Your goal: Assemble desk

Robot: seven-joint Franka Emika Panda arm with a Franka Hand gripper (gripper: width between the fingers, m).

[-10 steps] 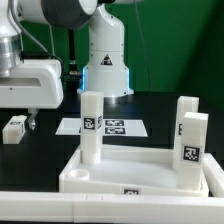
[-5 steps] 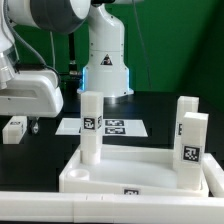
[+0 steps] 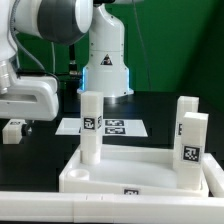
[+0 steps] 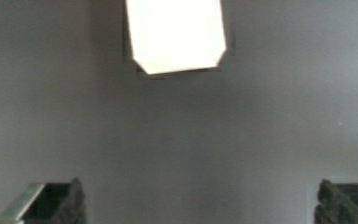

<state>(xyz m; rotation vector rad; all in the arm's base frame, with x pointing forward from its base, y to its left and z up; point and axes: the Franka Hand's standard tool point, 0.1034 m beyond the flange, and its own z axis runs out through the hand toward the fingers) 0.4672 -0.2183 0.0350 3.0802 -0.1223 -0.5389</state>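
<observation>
Exterior view, from its left edge: the white Franka arm's bulky wrist housing point(image 3: 28, 98) fills the upper left of the frame, and the gripper itself shows partly below it there. Just under the housing, at the left edge of the frame, a short white block leg with a black-and-white marker point(image 3: 13, 131) lies on the black surface point(image 3: 160, 108). Toward the middle, the flat white marker board point(image 3: 112, 127) lies on the surface in front of the arm's white base point(image 3: 105, 60). In the lower half of the frame sits the large white rimmed tabletop panel point(image 3: 140, 172), with one tall white leg point(image 3: 92, 128) standing upright in its left rear corner. At the exterior view's right, two more marked legs stand in the panel, one behind point(image 3: 186, 118) and one nearer point(image 3: 193, 150).

In the wrist view, the two dark fingertips point(image 4: 51, 203) of the gripper point(image 4: 201, 203) stand wide apart with nothing between them, above the dark surface; a white block point(image 4: 174, 36) shows well apart from them at the opposite edge.
</observation>
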